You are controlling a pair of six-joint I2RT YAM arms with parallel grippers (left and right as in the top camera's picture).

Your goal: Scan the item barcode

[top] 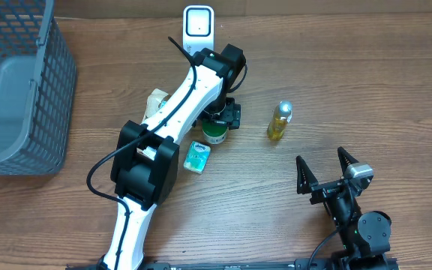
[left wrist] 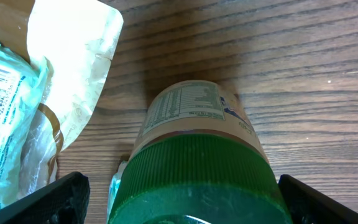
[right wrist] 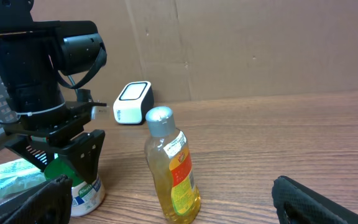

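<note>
A jar with a ribbed green lid [left wrist: 194, 180] and a pale printed label stands upright on the wooden table [top: 366, 82]. My left gripper [left wrist: 182, 193] is open and straddles the lid, one black finger [left wrist: 58, 196] on each side with a small gap. From overhead the left gripper [top: 220, 120] covers only the back part of the jar [top: 214, 135]. The white barcode scanner [top: 199, 24] stands behind it at the table's far edge. My right gripper [top: 325, 172] is open and empty near the front right. No barcode on the jar shows.
A yellow oil bottle [top: 280, 121] with a silver cap stands right of the jar, in front of the right gripper [right wrist: 169, 186]. A teal packet [top: 196, 157] and a beige bag [top: 156, 101] lie left of the jar. A grey mesh basket [top: 43, 97] fills the far left.
</note>
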